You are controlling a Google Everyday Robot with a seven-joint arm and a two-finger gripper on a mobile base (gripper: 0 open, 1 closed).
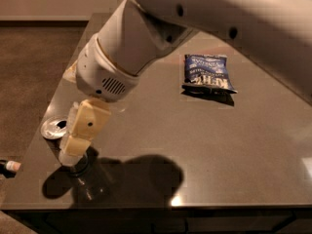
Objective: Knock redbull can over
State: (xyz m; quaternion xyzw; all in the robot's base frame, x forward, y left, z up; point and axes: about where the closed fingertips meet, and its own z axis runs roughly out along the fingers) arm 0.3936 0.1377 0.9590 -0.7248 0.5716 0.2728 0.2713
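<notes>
The redbull can [52, 128] stands near the table's front left corner. Only its shiny silver top shows; its body is hidden behind my gripper. My gripper [73, 152], cream-coloured on a white arm, hangs right beside the can on its right side and overlaps it in this view. Whether it touches the can I cannot tell. The orange ball is hidden behind the arm.
A blue crinkly snack bag [208, 73] lies at the back right of the dark table [195, 145]. The table's left edge and front edge run close to the can. A small object [10, 165] lies on the floor at the left.
</notes>
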